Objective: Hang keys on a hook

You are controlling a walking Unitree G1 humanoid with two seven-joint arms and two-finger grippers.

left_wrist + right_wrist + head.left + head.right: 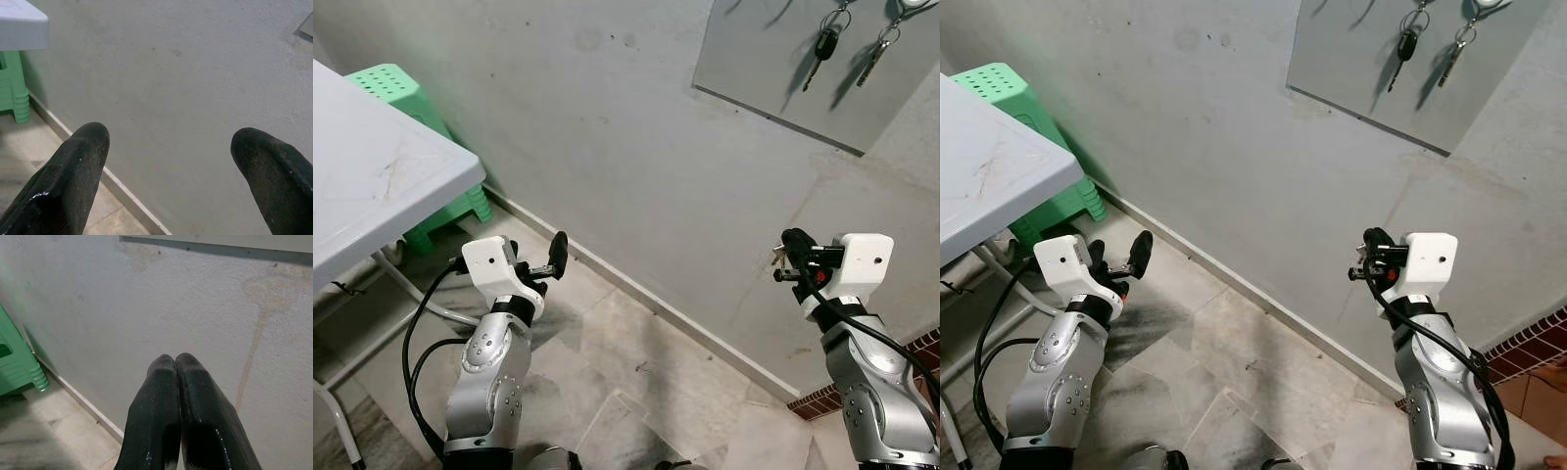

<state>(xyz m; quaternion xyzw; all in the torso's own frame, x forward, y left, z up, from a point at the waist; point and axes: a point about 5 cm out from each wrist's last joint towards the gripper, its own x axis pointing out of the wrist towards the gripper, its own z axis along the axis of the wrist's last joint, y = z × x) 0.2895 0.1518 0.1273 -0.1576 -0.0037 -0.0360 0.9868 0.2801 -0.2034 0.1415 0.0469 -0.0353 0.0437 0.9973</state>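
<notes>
Two sets of keys (825,47) (876,54) already hang high on the grey board (773,78) in the upper right of the frame. A third small bunch (779,258) seems to sit at the right hand (790,257), low at the right, though it is too small to make out well. That hand's fingers (166,396) are pressed tight together, apparently pinching the bunch. Keys are light, hard and slick, and they swing loosely on their ring, so the ring is the part to hold, leaving an open loop for the hook. The left hand (555,257), lower left, is spread wide and holds nothing. A white surface (372,166) and a green stool (406,98) stand at the far left, well apart from the board. Nothing stands between the right hand and the board, only bare wall (587,117).
</notes>
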